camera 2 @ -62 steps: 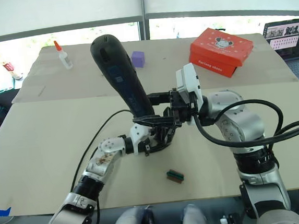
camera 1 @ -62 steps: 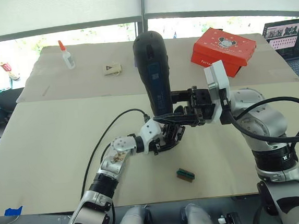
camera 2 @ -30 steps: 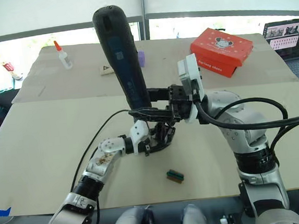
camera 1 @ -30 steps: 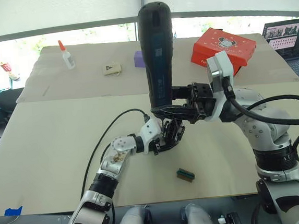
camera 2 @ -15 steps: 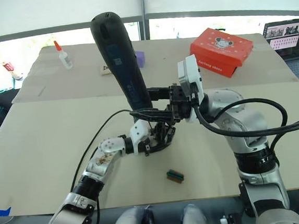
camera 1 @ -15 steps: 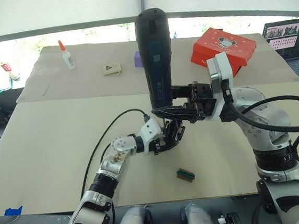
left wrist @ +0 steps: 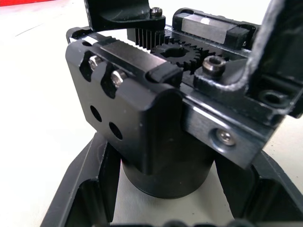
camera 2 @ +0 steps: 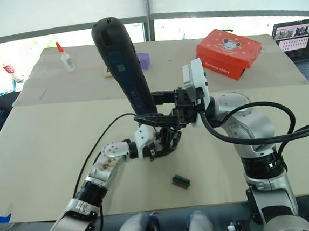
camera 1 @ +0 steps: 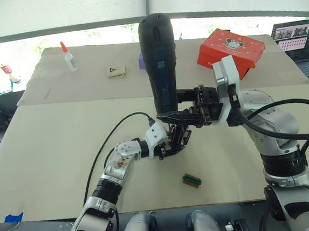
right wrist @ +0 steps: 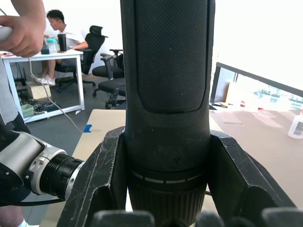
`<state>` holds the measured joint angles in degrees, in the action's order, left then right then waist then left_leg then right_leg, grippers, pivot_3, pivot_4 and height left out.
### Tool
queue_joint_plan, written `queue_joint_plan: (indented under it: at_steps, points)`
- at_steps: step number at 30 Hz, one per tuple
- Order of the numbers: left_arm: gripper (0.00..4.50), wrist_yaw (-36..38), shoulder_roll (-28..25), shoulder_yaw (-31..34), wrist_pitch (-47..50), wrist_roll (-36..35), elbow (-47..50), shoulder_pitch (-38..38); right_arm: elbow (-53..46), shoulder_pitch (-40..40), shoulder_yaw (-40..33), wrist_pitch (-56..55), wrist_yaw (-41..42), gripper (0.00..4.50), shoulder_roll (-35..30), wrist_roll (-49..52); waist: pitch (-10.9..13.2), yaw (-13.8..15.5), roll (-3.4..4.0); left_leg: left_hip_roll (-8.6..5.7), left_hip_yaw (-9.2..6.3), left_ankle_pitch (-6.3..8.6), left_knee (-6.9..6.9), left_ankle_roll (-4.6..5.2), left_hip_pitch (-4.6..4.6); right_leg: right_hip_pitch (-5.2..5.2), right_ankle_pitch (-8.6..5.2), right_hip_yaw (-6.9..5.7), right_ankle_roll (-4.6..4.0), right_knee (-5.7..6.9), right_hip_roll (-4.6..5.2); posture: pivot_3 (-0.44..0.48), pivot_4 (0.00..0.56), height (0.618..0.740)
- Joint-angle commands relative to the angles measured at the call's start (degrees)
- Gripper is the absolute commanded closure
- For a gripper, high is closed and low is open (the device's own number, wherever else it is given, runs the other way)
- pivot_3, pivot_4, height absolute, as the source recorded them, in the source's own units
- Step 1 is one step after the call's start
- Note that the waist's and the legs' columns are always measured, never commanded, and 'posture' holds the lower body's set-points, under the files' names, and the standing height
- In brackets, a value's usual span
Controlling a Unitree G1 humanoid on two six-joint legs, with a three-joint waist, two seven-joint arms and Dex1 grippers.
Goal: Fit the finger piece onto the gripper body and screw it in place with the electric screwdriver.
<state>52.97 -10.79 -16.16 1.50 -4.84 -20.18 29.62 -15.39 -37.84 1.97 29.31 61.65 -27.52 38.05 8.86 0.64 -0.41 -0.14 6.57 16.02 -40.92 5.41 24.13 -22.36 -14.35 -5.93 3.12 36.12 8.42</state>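
The electric screwdriver [camera 1: 158, 61] stands nearly upright over the middle of the table, its top leaning a little to the left. My right gripper [camera 1: 172, 115] is shut on its lower end, with a finger [right wrist: 99, 184] on each side of the barrel. Right below, my left gripper [camera 1: 173, 144] is shut on the gripper body [left wrist: 156, 118], holding its round base just above the table. The body's gear, rack and screws face the left wrist camera. Two black parts rise from its top, and I cannot tell which is the finger piece. The screwdriver's bit is hidden.
A small green-and-dark block [camera 1: 191, 180] lies near the table's front edge. At the back are a red box [camera 1: 231, 50], a purple cube [camera 2: 142, 60], a tan tag [camera 1: 116, 71], a glue bottle [camera 1: 69, 57] and a laptop [camera 1: 296, 35]. A person [right wrist: 52, 23] sits at a desk.
The right gripper raised the screwdriver from a left lean to upright, then tipped its top slightly left again. The left gripper and the gripper body have stayed put.
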Motion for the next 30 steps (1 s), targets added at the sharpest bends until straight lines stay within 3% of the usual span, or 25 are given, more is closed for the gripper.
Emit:
queue_joint_plan:
  at_steps: [1,30]
  points:
    - [2.17,-0.09,0.38,0.46,-0.35,-1.03,2.36,-0.03,-1.11,-0.87,-0.77,-2.48,0.67,2.56,0.24,0.37,0.0,0.0,0.0,0.0,0.0,0.0,0.0,0.0,0.0,0.0,0.0,0.0,0.0,0.0,0.0,0.0,0.15,0.74]
    - [2.17,-0.23,0.46,0.54,-0.17,-1.13,2.47,0.06,-0.68,-0.66,-0.24,-3.36,1.96,2.56,0.4,-0.73,0.0,0.0,0.0,0.0,0.0,0.0,0.0,0.0,0.0,0.0,0.0,0.0,0.0,0.0,0.0,0.0,0.15,0.74]
